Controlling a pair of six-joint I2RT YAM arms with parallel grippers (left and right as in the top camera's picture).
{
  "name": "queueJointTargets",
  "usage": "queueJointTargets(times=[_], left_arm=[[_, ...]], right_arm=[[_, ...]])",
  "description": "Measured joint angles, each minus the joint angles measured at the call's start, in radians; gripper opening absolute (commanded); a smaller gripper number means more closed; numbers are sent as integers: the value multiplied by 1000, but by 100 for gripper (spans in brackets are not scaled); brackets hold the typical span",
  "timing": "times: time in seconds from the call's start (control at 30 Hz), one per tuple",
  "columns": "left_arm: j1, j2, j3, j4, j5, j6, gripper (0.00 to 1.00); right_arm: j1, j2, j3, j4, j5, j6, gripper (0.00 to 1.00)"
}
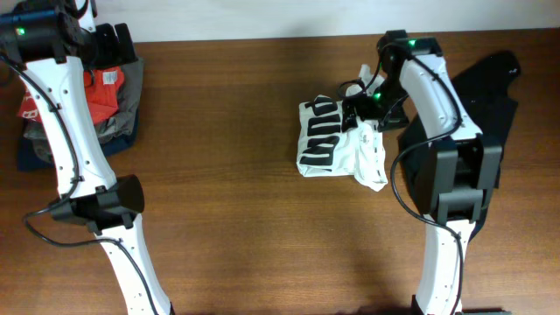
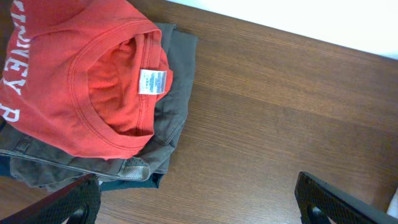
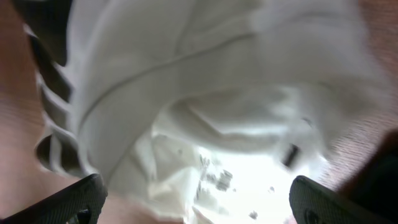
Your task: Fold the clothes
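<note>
Two jaws spread, right over white T-shirt (image 1: pixel 339 150), left over red garment (image 2: pixel 74 81)

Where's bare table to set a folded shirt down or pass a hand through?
Widest bare table: the middle, between the stacked clothes at the far left and the white T-shirt. Also the near strip below the shirt, between the left arm and the right arm. Crowded: far right, where the right arm reaches over the shirt beside the black garment.
</note>
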Motion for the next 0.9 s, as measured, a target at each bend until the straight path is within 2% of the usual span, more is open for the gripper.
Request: queueJointTargets(times=[0.17, 0.33, 0.57, 0.9], left_arm=[[-26, 1, 0, 0, 56, 44, 99], [-140, 3, 0, -5, 99, 63, 99], [-413, 48, 0, 16, 128, 70, 99], [-837, 255, 0, 149, 112, 18, 99]], right_arm=[[-53, -24, 141, -61, 0, 14, 99], [-141, -70, 288, -97, 0, 60, 99], [-301, -97, 311, -111, 2, 116, 99], [-476, -97, 311, -161, 3, 126, 99]])
